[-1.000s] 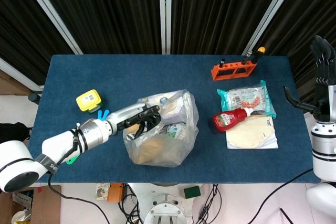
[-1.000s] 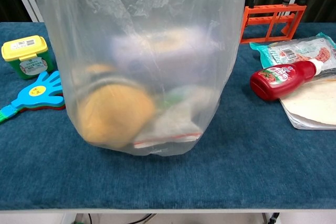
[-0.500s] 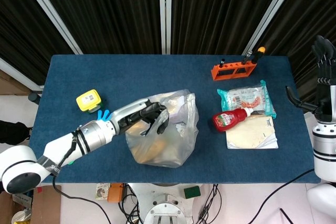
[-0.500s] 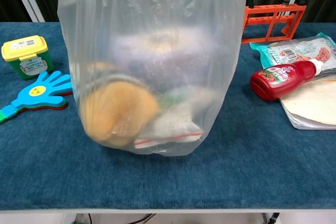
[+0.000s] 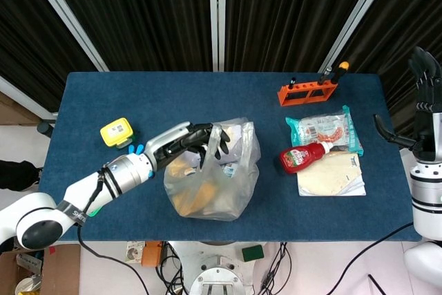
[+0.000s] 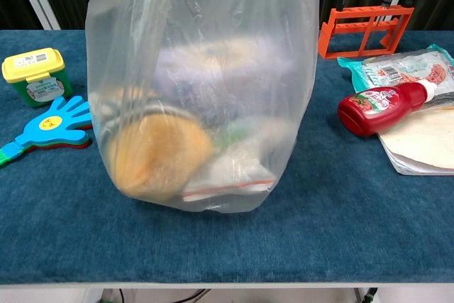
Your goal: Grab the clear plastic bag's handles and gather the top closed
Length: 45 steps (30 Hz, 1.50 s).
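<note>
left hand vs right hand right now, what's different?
The left hand reaches over the table at the clear plastic bag, its fingers on the bag's top; the right hand is raised beside the table's edge, away from everything. The left hand's fingers curl around plastic; the right hand's point upward, holding nothing. Both are dark.

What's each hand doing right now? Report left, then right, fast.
Left hand: fingers closed on the top of the clear plastic bag, holding it.
Right hand: raised off the table's right edge, fingers apart, holding nothing.
</note>
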Each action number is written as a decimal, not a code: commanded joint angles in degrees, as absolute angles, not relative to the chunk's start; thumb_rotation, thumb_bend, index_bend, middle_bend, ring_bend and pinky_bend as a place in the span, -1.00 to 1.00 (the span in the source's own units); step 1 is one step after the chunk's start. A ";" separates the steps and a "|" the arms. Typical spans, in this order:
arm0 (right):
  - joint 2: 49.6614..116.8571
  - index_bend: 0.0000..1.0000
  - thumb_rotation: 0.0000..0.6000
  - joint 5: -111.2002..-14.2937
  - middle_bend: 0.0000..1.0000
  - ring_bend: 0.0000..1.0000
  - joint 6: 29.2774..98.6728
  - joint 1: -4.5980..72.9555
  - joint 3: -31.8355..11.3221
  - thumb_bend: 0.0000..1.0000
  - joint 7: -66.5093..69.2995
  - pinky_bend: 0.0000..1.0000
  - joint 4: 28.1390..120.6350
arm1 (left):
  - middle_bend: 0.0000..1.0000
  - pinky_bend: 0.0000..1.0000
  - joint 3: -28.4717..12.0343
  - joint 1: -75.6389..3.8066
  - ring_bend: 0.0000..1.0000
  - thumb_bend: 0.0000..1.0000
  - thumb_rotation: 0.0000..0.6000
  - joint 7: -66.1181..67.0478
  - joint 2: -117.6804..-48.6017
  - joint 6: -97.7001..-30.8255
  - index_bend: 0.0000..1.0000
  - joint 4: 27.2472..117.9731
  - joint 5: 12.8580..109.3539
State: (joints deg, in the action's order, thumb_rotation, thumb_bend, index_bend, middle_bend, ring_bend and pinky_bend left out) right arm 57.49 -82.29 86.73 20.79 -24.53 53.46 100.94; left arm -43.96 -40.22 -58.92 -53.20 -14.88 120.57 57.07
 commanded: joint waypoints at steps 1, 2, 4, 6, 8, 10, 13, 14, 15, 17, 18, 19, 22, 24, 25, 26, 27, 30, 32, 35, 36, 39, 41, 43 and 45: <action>57.49 -1.00 1.00 -82.30 -0.99 -1.00 86.66 20.87 -24.56 -0.43 53.31 -1.00 100.96 | -0.20 0.16 -42.13 -40.95 -0.19 -0.98 -0.47 -56.37 -53.35 -17.29 -0.31 120.41 56.53; 57.50 -1.00 1.00 -82.30 -0.99 -1.00 86.65 20.90 -24.58 -0.43 53.26 -1.00 101.00 | -0.19 0.17 -41.63 -41.19 -0.18 -0.98 -0.48 -55.51 -53.31 -17.94 -0.30 120.46 56.42; 57.52 -1.00 1.00 -82.33 -0.99 -1.00 86.64 20.95 -24.59 -0.43 53.13 -1.00 101.02 | -0.14 0.18 -40.71 -41.58 -0.17 -0.99 -0.48 -53.72 -53.24 -19.30 -0.27 120.31 56.51; 57.53 -1.00 1.00 -82.44 -0.99 -1.00 86.72 20.91 -24.54 -0.43 53.04 -1.00 101.13 | -0.09 0.21 -39.45 -42.11 -0.13 -0.99 -0.49 -52.07 -53.33 -21.10 -0.23 120.27 55.76; 57.60 -1.00 1.00 -82.44 -0.99 -1.00 86.66 20.95 -24.48 -0.43 52.93 -1.00 101.10 | -0.06 0.23 -38.80 -42.54 -0.11 -0.99 -0.49 -51.52 -53.17 -21.69 -0.21 120.53 54.80; 57.63 -1.00 1.00 -82.34 -0.99 -1.00 86.57 21.01 -24.51 -0.43 52.85 -1.00 101.11 | -0.07 0.23 -38.28 -42.79 -0.11 -0.99 -0.48 -50.78 -53.15 -22.81 -0.21 121.02 54.22; 57.63 -1.00 1.00 -82.25 -0.99 -1.00 86.49 21.12 -24.61 -0.43 52.68 -1.00 101.20 | -0.09 0.20 -38.02 -42.91 -0.12 -0.99 -0.49 -50.69 -53.55 -24.01 -0.22 122.12 53.65; 57.63 -1.00 1.00 -82.27 -0.99 -1.00 86.46 21.17 -24.61 -0.43 52.62 -1.00 101.24 | -0.11 0.19 -38.08 -42.93 -0.12 -0.99 -0.49 -50.92 -53.78 -24.18 -0.24 122.31 53.53; 57.64 -1.00 1.00 -82.35 -0.99 -1.00 86.45 21.20 -24.60 -0.43 52.57 -1.00 101.30 | -0.14 0.16 -38.21 -43.03 -0.15 -0.99 -0.49 -51.27 -54.12 -24.27 -0.26 122.38 53.44; 57.69 -1.00 1.00 -82.52 -0.99 -1.00 86.44 21.21 -24.49 -0.43 52.45 -1.00 101.43 | -0.23 0.09 -38.27 -43.30 -0.22 -0.99 -0.48 -51.58 -54.68 -24.01 -0.32 122.05 53.63; 57.72 -1.00 1.00 -82.57 -0.99 -1.00 86.40 21.23 -24.43 -0.43 52.42 -1.00 101.44 | -0.29 0.05 -38.22 -43.47 -0.27 -0.99 -0.47 -51.63 -54.91 -23.85 -0.36 121.82 53.68; 57.76 -1.00 1.00 -82.62 -0.99 -1.00 86.38 21.24 -24.37 -0.43 52.40 -1.00 101.42 | -0.33 0.02 -38.17 -43.61 -0.31 -0.99 -0.48 -51.68 -55.16 -23.81 -0.38 121.60 53.72; 57.93 -1.00 1.00 -82.66 -0.99 -1.00 86.29 21.33 -24.27 -0.43 52.40 -1.00 101.21 | -0.41 -0.05 -37.81 -43.84 -0.40 -0.99 -0.47 -51.64 -56.11 -24.25 -0.42 121.02 53.87; 57.95 -1.00 1.00 -82.66 -0.99 -1.00 86.27 21.34 -24.26 -0.43 52.47 -1.00 101.07 | -0.42 -0.09 -37.44 -44.12 -0.41 -0.99 -0.47 -51.50 -56.52 -24.20 -0.42 120.57 53.80; 57.92 -1.00 1.00 -82.69 -0.99 -1.00 86.32 21.29 -24.24 -0.43 52.52 -1.00 101.06 | -0.42 -0.11 -37.32 -44.27 -0.41 -0.99 -0.47 -51.42 -56.66 -24.17 -0.42 120.34 53.75; 57.86 -1.00 1.00 -82.72 -0.99 -1.00 86.34 21.26 -24.23 -0.43 52.58 -1.00 101.06 | -0.42 -0.13 -37.19 -44.42 -0.42 -0.99 -0.47 -51.26 -56.81 -24.21 -0.43 120.08 53.75; 57.80 -1.00 1.00 -82.73 -0.99 -1.00 86.37 21.24 -24.25 -0.43 52.66 -1.00 101.03 | -0.42 -0.16 -37.00 -44.60 -0.42 -0.99 -0.48 -51.00 -57.03 -24.47 -0.43 119.73 53.70; 57.79 -1.00 1.00 -82.61 -0.99 -1.00 86.27 21.33 -24.34 -0.43 52.83 -1.00 100.85 | -0.42 -0.19 -36.41 -45.02 -0.42 -0.99 -0.48 -50.27 -57.54 -25.22 -0.43 119.05 53.45; 57.82 -1.00 1.00 -82.56 -0.99 -1.00 86.28 21.34 -24.36 -0.43 52.90 -1.00 100.68 | -0.42 -0.19 -36.25 -45.10 -0.42 -0.99 -0.48 -50.27 -57.81 -25.53 -0.43 118.93 53.21; 57.79 -1.00 1.00 -82.53 -0.99 -1.00 86.21 21.29 -24.27 -0.43 53.04 -1.00 100.53 | -0.43 -0.20 -36.43 -44.93 -0.44 -0.99 -0.50 -50.81 -58.38 -25.87 -0.44 119.22 53.29; 57.78 -1.00 1.00 -82.57 -0.99 -1.00 86.06 21.33 -24.19 -0.43 53.01 -1.00 100.46 | -0.46 -0.20 -36.83 -44.67 -0.47 -0.99 -0.50 -51.56 -58.56 -25.45 -0.46 119.50 53.68; 57.83 -1.00 1.00 -83.08 -0.99 -1.00 85.30 21.73 -23.76 -0.47 52.53 -1.00 100.05 | -0.60 -0.29 -38.17 -43.64 -0.64 -0.98 -0.49 -53.48 -58.78 -23.23 -0.59 119.94 56.28; 57.77 -1.00 1.00 -83.69 -1.00 -1.00 84.76 22.08 -23.41 -0.54 51.99 -1.00 99.74 | -0.68 -0.37 -39.27 -42.74 -0.72 -0.98 -0.50 -55.22 -58.82 -21.59 -0.67 120.16 57.76; 57.71 -1.00 1.00 -84.43 -1.00 -1.00 84.11 22.65 -23.12 -0.58 50.90 -1.00 99.56 | -0.71 -0.42 -40.52 -41.68 -0.76 -0.98 -0.53 -56.95 -59.11 -20.54 -0.71 120.13 59.25; 57.34 -1.00 1.00 -85.34 -1.00 -1.00 83.29 23.31 -22.78 -0.61 49.29 -1.00 99.95 | -0.71 -0.42 -41.45 -40.75 -0.76 -0.98 -0.55 -58.23 -59.50 -20.09 -0.71 120.03 60.57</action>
State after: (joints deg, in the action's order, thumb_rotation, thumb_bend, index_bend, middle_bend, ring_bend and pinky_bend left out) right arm 57.62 -84.59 83.97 22.74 -23.12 50.40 99.75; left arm -40.46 -41.71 -57.09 -59.10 -20.87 120.00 59.44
